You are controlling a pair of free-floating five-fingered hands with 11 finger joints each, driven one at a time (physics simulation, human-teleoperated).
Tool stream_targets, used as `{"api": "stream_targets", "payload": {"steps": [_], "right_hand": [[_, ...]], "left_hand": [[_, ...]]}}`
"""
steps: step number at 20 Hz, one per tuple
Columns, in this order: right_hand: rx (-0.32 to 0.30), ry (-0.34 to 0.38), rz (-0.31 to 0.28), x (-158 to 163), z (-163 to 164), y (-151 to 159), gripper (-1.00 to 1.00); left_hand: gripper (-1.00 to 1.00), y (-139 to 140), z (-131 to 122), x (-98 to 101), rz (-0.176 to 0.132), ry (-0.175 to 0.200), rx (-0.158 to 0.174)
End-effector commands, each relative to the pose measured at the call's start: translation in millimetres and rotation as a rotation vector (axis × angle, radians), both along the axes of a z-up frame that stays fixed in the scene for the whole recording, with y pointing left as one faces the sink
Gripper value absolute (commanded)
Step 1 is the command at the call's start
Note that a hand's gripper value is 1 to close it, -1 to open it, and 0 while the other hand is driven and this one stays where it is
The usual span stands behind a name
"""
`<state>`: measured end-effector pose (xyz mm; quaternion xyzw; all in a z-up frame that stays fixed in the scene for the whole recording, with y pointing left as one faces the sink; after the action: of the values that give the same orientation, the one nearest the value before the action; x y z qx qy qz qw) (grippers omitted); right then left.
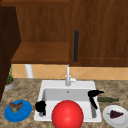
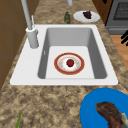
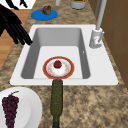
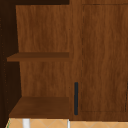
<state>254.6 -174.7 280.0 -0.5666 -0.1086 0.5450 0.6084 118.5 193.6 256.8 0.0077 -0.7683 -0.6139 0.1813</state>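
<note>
My left hand [image 1: 40,107] hovers at the sink's front left corner, and its straight fingers [image 2: 125,38] show at the left edge of the right side view. My right hand [image 1: 94,96] hangs open over the basin's right end with its fingers pointing down. In the right side view my left hand is spread wide [image 3: 13,23] above the sink's front edge. Neither hand holds anything. A red-rimmed plate [image 3: 47,72] with a small red fruit [image 3: 57,64] lies on the basin floor. A big red round shape [image 1: 67,115] covers the basin's front in the front view.
A blue plate [image 1: 23,113] with brown meat [image 1: 16,106] sits left of the white sink [image 1: 50,83]. A white plate [image 1: 111,121] of dark grapes [image 1: 115,114] and a lying green bottle [image 1: 107,99] are right. The faucet [image 1: 68,78] stands behind, under a wall cabinet's dark handle [image 1: 76,46].
</note>
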Motion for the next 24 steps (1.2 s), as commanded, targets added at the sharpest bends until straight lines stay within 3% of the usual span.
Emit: {"api": "stream_targets", "payload": {"steps": [1,16,24], "right_hand": [[0.017,0.000,0.124,0,-9,0,-1.00],[0.200,0.027,0.451,0,-47,0,-1.00],[0.269,0.032,0.586,-27,-47,-16,-1.00]], "left_hand": [[0.00,0,0,0.0,0.000,0.000,0.000],[0.00,0,0,0.0,0.000,0.000,0.000],[0.00,0,0,0.0,0.000,0.000,0.000]]}}
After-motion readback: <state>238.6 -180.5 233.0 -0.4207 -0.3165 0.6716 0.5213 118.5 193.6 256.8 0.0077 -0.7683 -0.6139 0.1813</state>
